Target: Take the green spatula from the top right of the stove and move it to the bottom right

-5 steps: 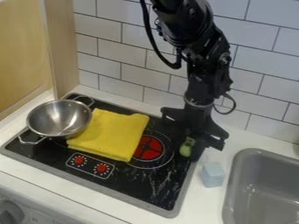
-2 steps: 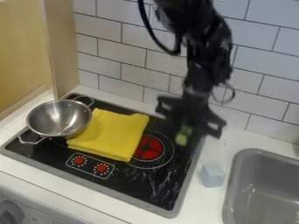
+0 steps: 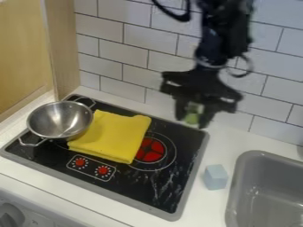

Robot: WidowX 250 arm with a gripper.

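Observation:
Above the stove's top right corner hangs my gripper (image 3: 192, 119), its fingers closed on the green spatula (image 3: 192, 116). Only a short green piece of the spatula shows between the dark fingers; the rest is hidden by the gripper. Both are raised off the black stove top (image 3: 177, 173), in front of the tiled wall.
A yellow cloth (image 3: 112, 136) lies folded on the middle of the stove, with a metal pan (image 3: 61, 119) to its left. A light blue block (image 3: 215, 177) stands on the counter between the stove and the grey sink (image 3: 266, 195).
The gripper has risen from the stove's top right area with the green spatula in it. Cloth, pan and blue block have stayed in place.

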